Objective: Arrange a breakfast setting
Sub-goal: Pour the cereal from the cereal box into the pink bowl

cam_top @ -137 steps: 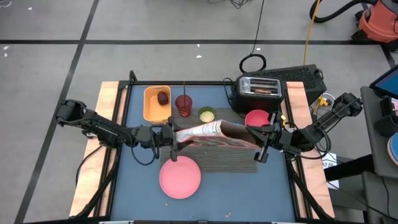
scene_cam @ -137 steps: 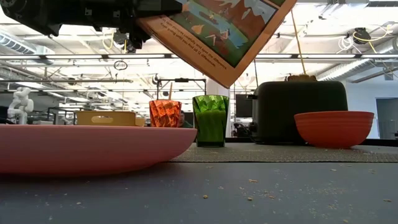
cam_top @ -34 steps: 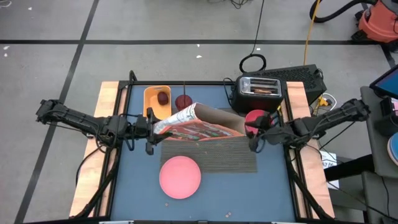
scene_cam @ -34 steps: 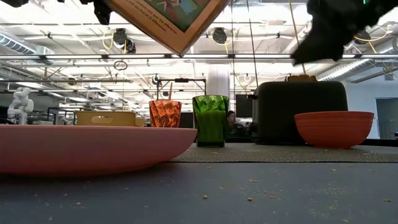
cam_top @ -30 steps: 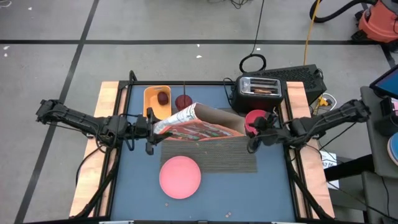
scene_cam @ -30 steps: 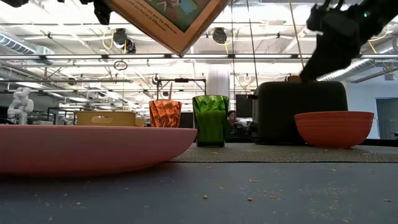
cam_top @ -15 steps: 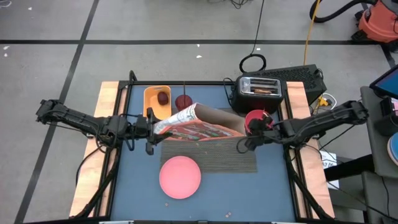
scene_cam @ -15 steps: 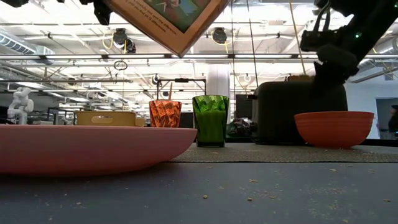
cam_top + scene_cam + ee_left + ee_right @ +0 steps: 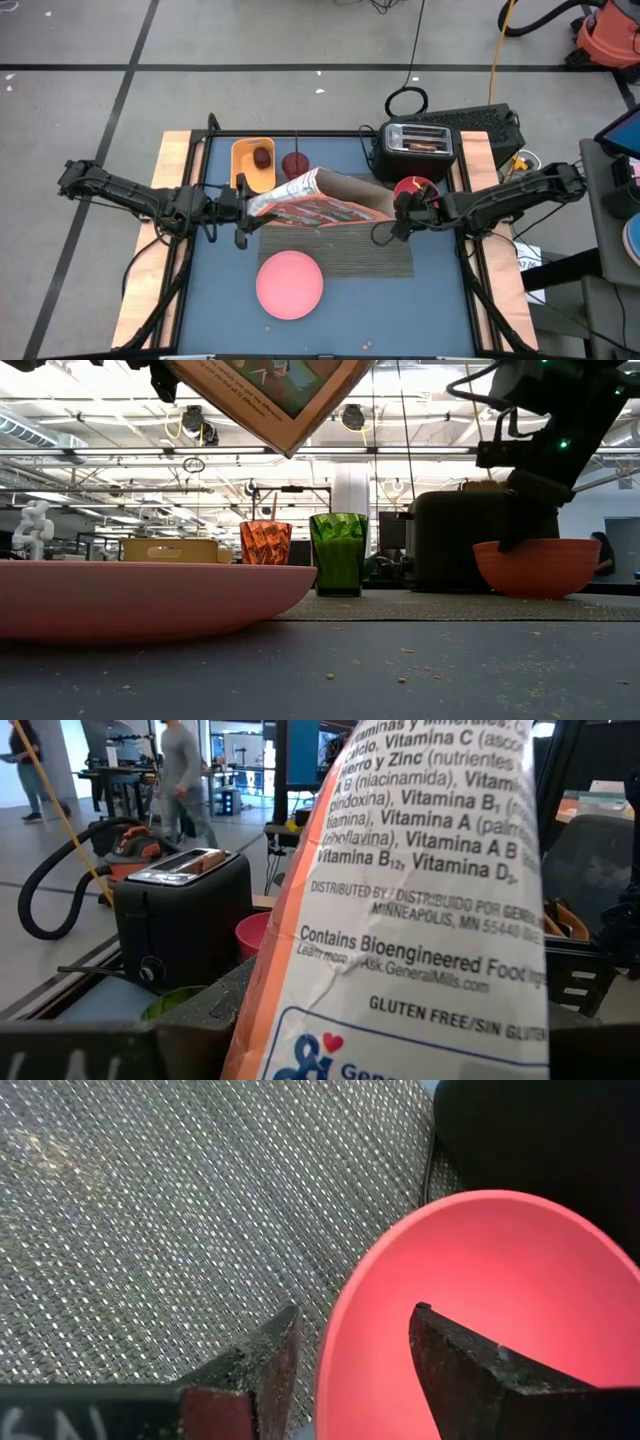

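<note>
**Pink-red bowl straddled by the right gripper while a cereal box hangs above the setting**

Pink-red bowl point(image 9: 470, 1310) sits at the far right corner of the dark woven placemat point(image 9: 350, 245), just in front of the black toaster point(image 9: 418, 145). The right gripper point(image 9: 350, 1345) is spread, one finger outside the bowl's rim and one inside, not yet closed on it. The left gripper point(image 9: 243, 212) pinches the bottom of a cereal box point(image 9: 320, 205), holding it tilted in the air over the placemat's far edge.

The flat pink plate point(image 9: 290, 285) lies partly on the blue worktop point(image 9: 220, 300) and partly on the mat's near left corner. The red tumbler point(image 9: 265, 543) and green cup point(image 9: 339, 553) stand side by side at the back. A dark-red fruit point(image 9: 262, 156) rests in a yellow tray point(image 9: 240, 175), and toast point(image 9: 425, 145) sits in the toaster slot.

Risks, as a judgement: a pinch on a thin, sloped rim could slip, tipping the bowl or knocking it against the toaster. The tilted box might spill or sag onto the cups beneath it.

From above, the box hides the green cup and part of the tumbler. The left wrist view is almost filled by the box, so that gripper's fingers are hard to make out.
</note>
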Available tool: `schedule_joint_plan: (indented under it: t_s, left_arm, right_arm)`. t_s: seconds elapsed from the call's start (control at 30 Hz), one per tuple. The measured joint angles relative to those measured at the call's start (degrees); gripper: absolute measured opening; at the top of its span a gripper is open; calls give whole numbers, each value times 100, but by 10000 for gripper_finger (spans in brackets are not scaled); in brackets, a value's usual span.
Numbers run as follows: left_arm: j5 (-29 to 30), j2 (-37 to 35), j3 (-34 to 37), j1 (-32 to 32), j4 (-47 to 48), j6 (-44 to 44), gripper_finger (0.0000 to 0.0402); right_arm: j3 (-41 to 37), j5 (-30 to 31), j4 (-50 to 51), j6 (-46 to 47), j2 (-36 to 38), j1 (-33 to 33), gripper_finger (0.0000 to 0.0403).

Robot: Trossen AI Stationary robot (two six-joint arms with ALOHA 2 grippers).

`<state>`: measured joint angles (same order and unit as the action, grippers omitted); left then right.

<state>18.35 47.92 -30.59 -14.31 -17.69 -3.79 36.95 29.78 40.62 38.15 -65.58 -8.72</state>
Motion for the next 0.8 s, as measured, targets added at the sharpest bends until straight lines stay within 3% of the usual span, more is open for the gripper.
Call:
schedule_joint_plan:
  t_s: [0.17,0.57,0.8]
  left_arm:
    - [0,0,0,0,0,-2,210]
    - [0,0,0,0,2,-17,210]
    - [0,0,0,0,2,-13,210]
  right_arm:
    - [0,-24,0,0,-86,8,143]
    - [4,-908,-6,-2,-87,10,15]
    - [4,-1012,-90,-10,-86,14,15]
